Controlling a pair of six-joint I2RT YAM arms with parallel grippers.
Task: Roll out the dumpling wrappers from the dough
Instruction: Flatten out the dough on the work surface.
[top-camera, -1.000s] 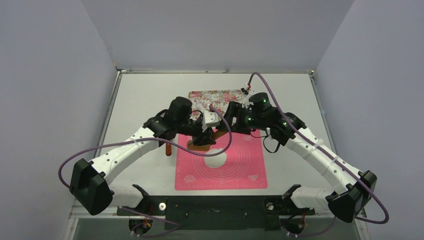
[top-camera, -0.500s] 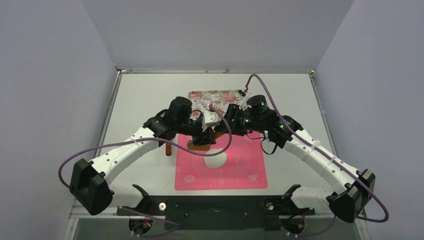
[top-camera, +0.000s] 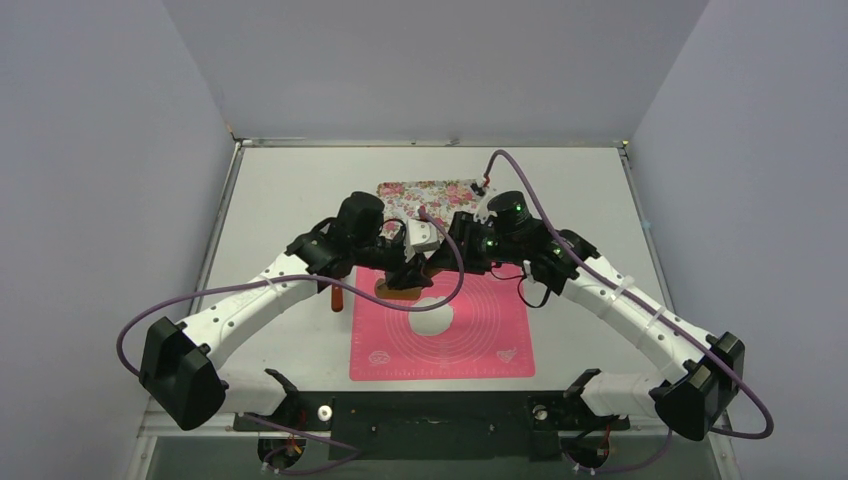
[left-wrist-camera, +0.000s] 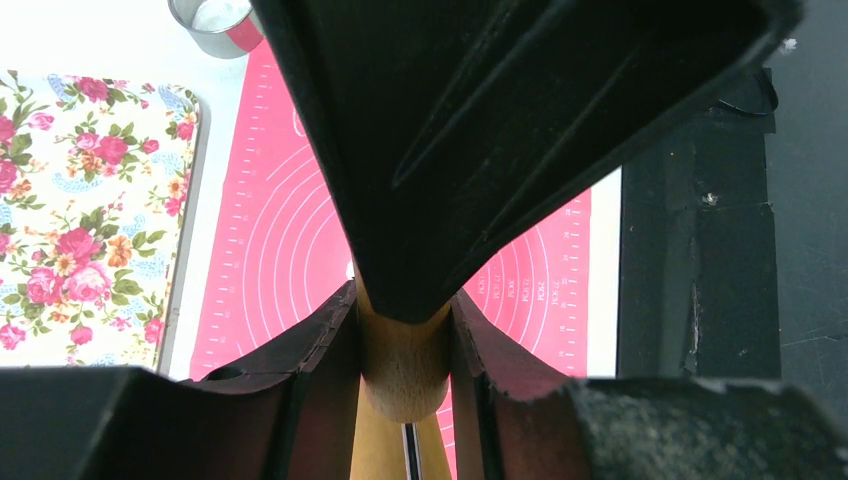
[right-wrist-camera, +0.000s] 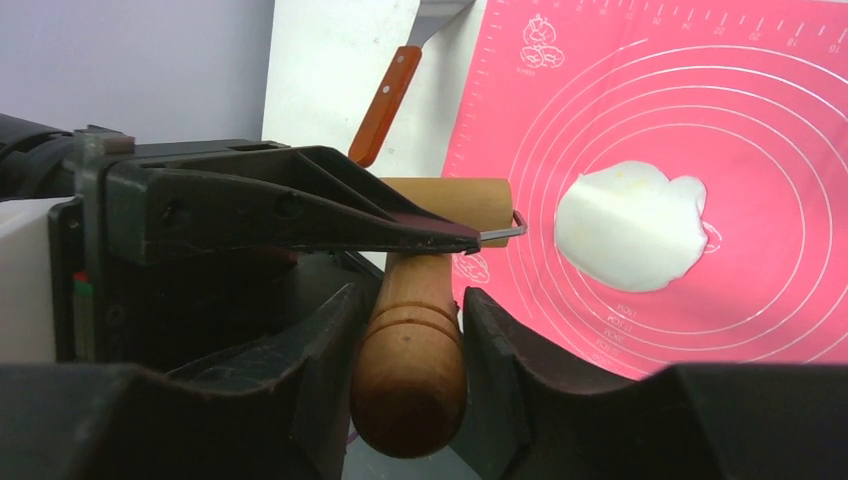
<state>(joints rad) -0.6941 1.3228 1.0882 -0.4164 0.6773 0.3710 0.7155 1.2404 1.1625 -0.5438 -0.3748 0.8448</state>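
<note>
Top external: the dough (top-camera: 432, 318) lies flattened, a white patch left of centre on the pink mat (top-camera: 490, 340) on the bench (top-camera: 280, 190). Both arms meet over the rolling pin (top-camera: 404, 291) just behind it.

Left wrist: the left gripper (left-wrist-camera: 403, 345) is clamped on one wooden handle of the rolling pin.

Right wrist: the right gripper (right-wrist-camera: 410, 315) grasps the same handle, with a finger pressed against each side. The dough lies near the barrel's end, not touching it.

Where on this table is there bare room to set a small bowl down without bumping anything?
Free: the pink mat right of the dough; bare table left of the floral board, and right of it. Crowded: the mat's far edge, where the left gripper and right gripper hold the rolling pin, and beside the spatula.
</note>
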